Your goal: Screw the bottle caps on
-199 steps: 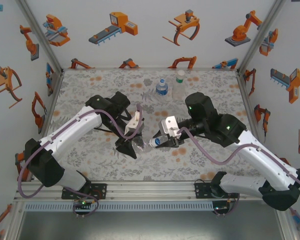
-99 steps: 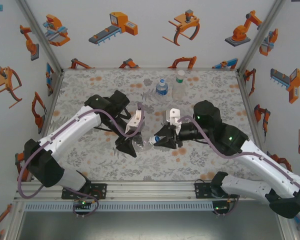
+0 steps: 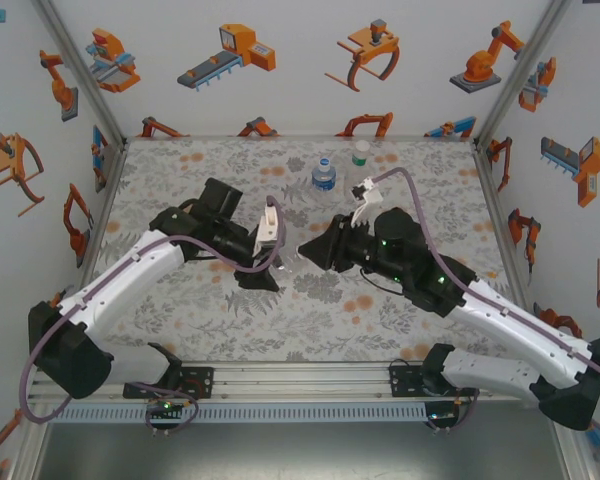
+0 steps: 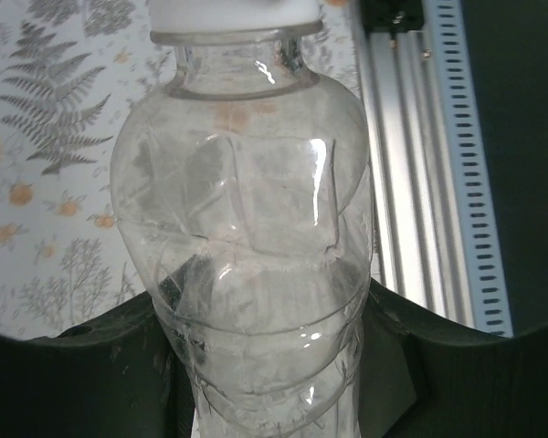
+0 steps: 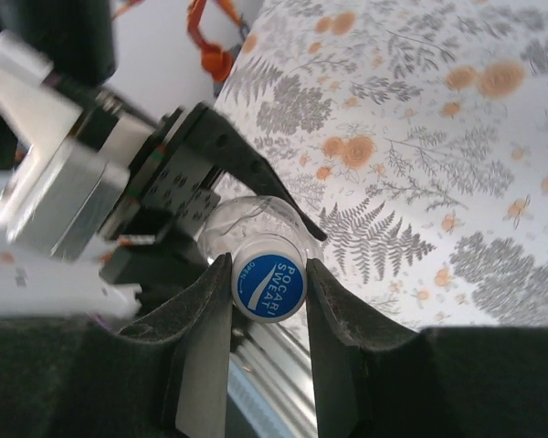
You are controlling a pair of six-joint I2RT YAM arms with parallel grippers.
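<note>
In the left wrist view a clear unlabelled bottle (image 4: 247, 228) reaches up from my left gripper (image 4: 265, 401), which is shut on its lower body. A white cap (image 4: 233, 11) sits on its neck. From the right wrist, the same cap (image 5: 268, 287) shows a blue printed top and is pinched between my right gripper's (image 5: 268, 294) fingers (image 5: 205, 338). From above, the left gripper (image 3: 268, 268) and right gripper (image 3: 308, 250) meet mid-table around the clear bottle (image 3: 288, 263). A blue-labelled bottle (image 3: 323, 176) and a pale bottle with a green cap (image 3: 359, 168) stand upright at the back.
The floral mat (image 3: 180, 180) covers the table inside white walls with orange robot pictures. An aluminium rail (image 3: 300, 380) runs along the near edge. The two standing bottles are just behind the right arm's wrist.
Both grippers have carried the bottle a little toward the back of the table. The right wrist has turned about the cap, its white camera mount swinging from the left side to the top.
</note>
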